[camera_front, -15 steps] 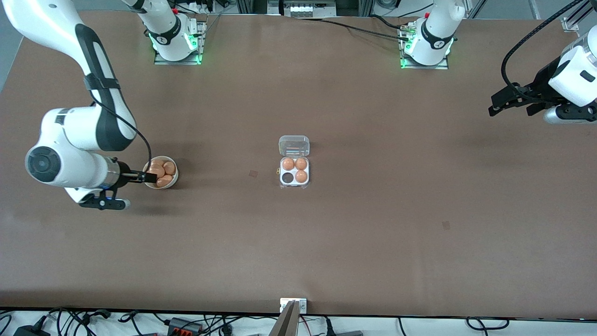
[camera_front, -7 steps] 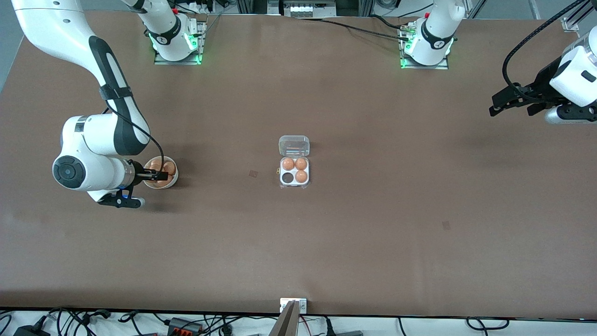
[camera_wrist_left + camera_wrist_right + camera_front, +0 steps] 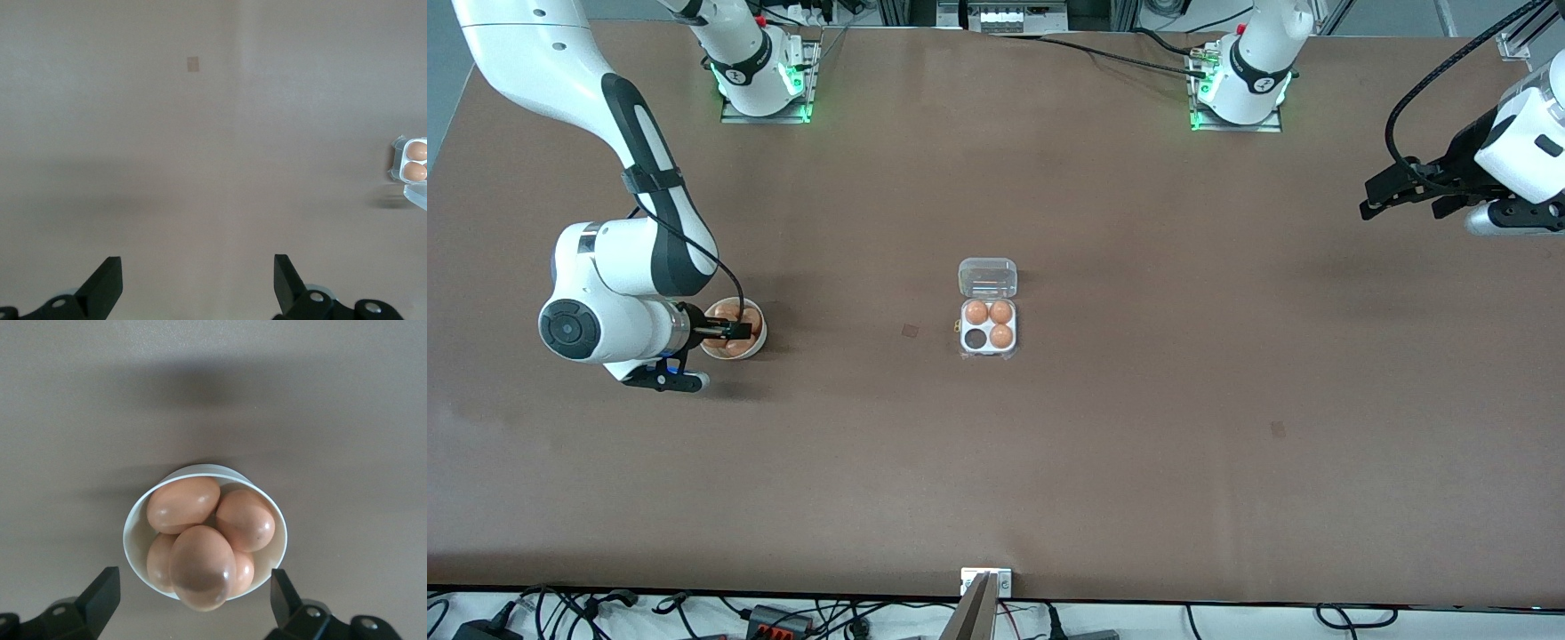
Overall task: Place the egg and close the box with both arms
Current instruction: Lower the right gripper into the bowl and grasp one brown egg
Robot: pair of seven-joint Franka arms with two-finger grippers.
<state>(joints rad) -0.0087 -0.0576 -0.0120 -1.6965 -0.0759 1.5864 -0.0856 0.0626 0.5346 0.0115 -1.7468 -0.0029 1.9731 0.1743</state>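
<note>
The box is a white four-cell tray near the table's middle, with its clear lid lying open. It holds three eggs, and the cell nearest the front camera toward the right arm's end is empty. A round cream bowl toward the right arm's end holds several orange-tan eggs. My right gripper hangs open over the bowl; its fingers stand wide on either side of the topmost egg without touching it. My left gripper is open and empty in the air at the left arm's end of the table, waiting.
The left wrist view shows bare brown table under the left gripper, with the box at the edge of that view. A small metal bracket sits at the table's front edge.
My right arm has swung its wrist toward the table's middle, bringing its gripper over the bowl's centre. The left arm has barely moved.
</note>
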